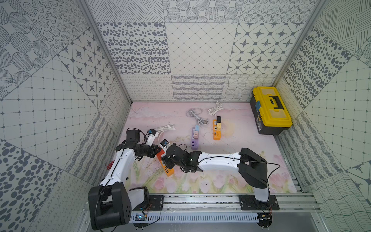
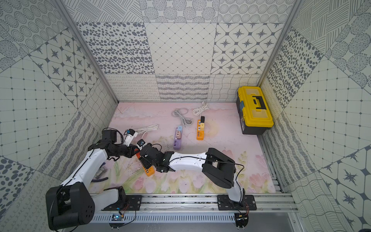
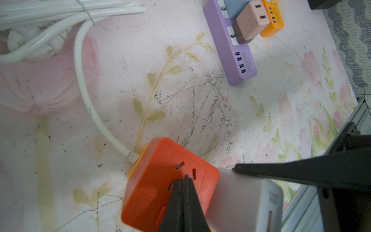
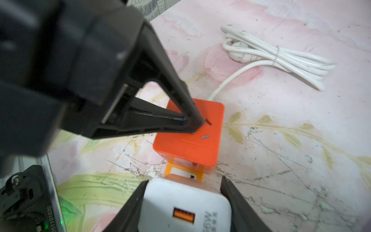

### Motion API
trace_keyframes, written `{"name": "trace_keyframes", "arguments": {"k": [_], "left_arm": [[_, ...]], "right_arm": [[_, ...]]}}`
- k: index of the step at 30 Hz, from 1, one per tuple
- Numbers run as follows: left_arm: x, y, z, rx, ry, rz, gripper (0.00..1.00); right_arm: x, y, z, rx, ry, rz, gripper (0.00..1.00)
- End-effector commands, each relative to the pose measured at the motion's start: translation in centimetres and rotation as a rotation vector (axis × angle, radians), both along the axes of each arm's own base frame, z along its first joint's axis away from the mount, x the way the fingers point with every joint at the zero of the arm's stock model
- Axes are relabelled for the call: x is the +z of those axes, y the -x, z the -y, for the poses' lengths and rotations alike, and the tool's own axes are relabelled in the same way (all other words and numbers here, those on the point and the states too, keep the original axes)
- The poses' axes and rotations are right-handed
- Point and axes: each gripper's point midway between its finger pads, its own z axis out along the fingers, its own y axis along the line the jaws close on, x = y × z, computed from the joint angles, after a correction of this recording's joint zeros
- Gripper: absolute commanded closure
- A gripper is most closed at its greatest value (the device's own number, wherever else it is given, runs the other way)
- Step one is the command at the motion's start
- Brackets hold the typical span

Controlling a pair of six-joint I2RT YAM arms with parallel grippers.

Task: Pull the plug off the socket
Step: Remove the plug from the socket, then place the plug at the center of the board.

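as the white plug (image 4: 186, 200) just beside the red block (image 4: 190, 144) looks rigid and smooth, we favour its flat sides. our right hand (image 4: 183, 180) clasps them; our left hand (image 3: 184, 178), closed, pins the block.

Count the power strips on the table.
3: purple strip mid-table; far orange strip beside it, toward the toolbox; near orange strip partly under the right arm. Others may be hidden there.
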Motion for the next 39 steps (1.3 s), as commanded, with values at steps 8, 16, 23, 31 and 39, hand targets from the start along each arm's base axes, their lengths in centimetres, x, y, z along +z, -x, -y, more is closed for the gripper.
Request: {"name": "trace_keyframes", "arguments": {"k": [8, 16, 23, 31, 39], "left_arm": [[-3.8, 4.5, -3.6, 0.072, -0.226, -0.234, 1.0], [-3.8, 4.5, -3.6, 0.076, -0.228, -0.233, 1.0], [-3.7, 4.4, -3.6, 0.078, -0.228, -0.223, 1.0], [-3.7, 4.4, -3.6, 0.078, -0.228, -0.223, 1.0], [-3.6, 4.4, -3.5, 0.076, -0.226, -0.218, 1.0]], "right_arm": [[6.3, -5.9, 14.6, -0.329, -0.176, -0.176, 0.67], [3.0, -10.9, 32.3, -0.708, -0.11, -0.317, 0.65], [-0.7, -15.1, 40.8, -0.854, -0.042, -0.428, 0.65], [-4.1, -21.3, 43.5, -0.92, 0.09, -0.48, 0.61], [-6.1, -26.8, 43.8, -0.904, 0.139, -0.517, 0.48]]}}
